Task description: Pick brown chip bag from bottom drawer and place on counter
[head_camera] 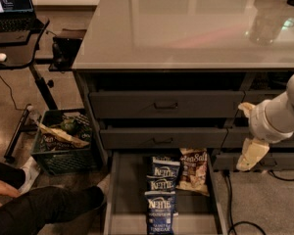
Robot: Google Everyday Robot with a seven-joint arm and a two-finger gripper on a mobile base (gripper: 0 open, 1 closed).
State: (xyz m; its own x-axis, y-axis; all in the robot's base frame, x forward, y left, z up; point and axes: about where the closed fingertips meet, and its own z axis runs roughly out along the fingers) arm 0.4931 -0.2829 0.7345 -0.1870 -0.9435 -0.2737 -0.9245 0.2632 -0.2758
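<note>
The brown chip bag (193, 170), brown and cream with white "Sea Salt" lettering, lies flat at the right of the open bottom drawer (122, 190). Three dark blue Kettle bags (161, 195) lie in a row to its left. My gripper (250, 152), cream coloured on a white arm, hangs in front of the cabinet's right-hand drawers, at the height of the drawer's back edge. It is apart from the brown bag, to its right and a little above. It holds nothing that I can see. The glossy grey counter (186, 28) tops the cabinet.
Two shut handled drawers (164, 104) sit above the open one. A black crate (63, 143) of rubbish stands left of the cabinet. A person's legs (44, 207) lie at lower left. A black desk with a laptop (12, 13) is at upper left. A cable (230, 199) runs along the floor at right.
</note>
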